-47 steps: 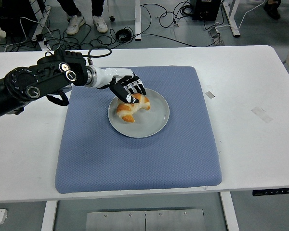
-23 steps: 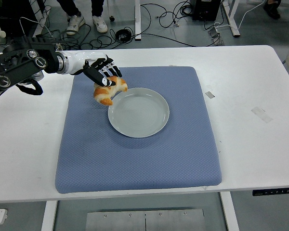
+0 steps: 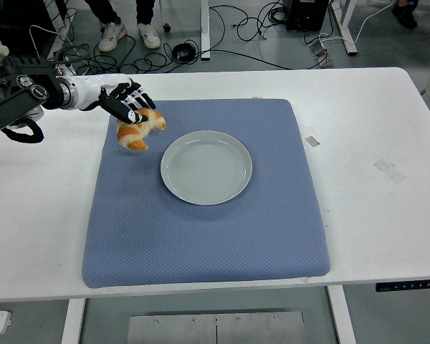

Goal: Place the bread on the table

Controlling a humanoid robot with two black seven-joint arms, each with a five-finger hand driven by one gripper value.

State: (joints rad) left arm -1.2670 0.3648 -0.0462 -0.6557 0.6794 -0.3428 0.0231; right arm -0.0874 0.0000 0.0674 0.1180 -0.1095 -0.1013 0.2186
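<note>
My left hand comes in from the left edge and is shut on the bread, a golden croissant. It holds the bread just above the back left part of the blue mat, left of the grey plate. The plate is empty. The white table lies around the mat. My right arm is out of view.
Small tape marks lie on the table at the right. Cables and a person's feet show on the floor beyond the far edge.
My left hand lifted the bread off the plate and carried it left, past the plate's rim, over the mat's back left part.
</note>
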